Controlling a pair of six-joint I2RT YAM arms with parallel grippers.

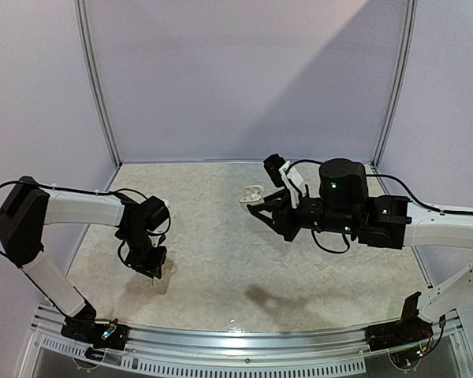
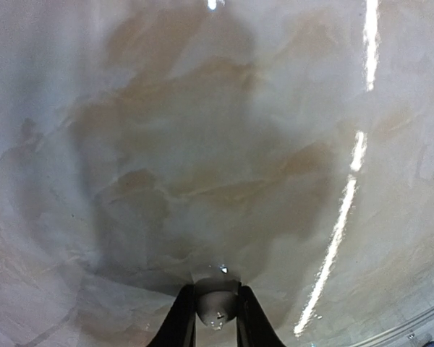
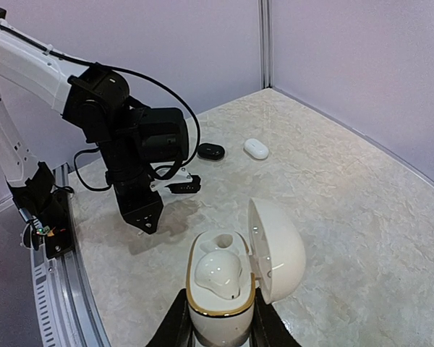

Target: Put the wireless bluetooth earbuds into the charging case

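The left gripper (image 2: 217, 296) is closed on a small pale bud (image 2: 218, 309), pinched between the two dark fingers (image 2: 182, 322). It is most likely one of the earbuds, though its wrist view is so close and dim that the shape is hard to be sure of. The gripper points down at the marbled worktop (image 2: 202, 144) on the left side and hangs close over it. A dark shadow lies on the stone below, with a streak of glare to the right.

The right gripper (image 3: 218, 331) is clamped on the charging case (image 3: 210, 318), a white case with a gold rim, held upright above the middle of the worktop towards the back. Its lid (image 3: 278, 249) stands open, hinged on the right. A white earbud (image 3: 218, 273) sits in the nearer socket.

Beyond the case in the right wrist view, the left arm (image 3: 123, 144) fills the left side and hides the stretch of worktop behind it. Just past its wrist, a black case (image 3: 211, 151) and a white case (image 3: 256, 148) lie closed on the worktop, near each other but not touching. Both are well away from either gripper. Pale walls (image 3: 347, 72) close off the back and side.
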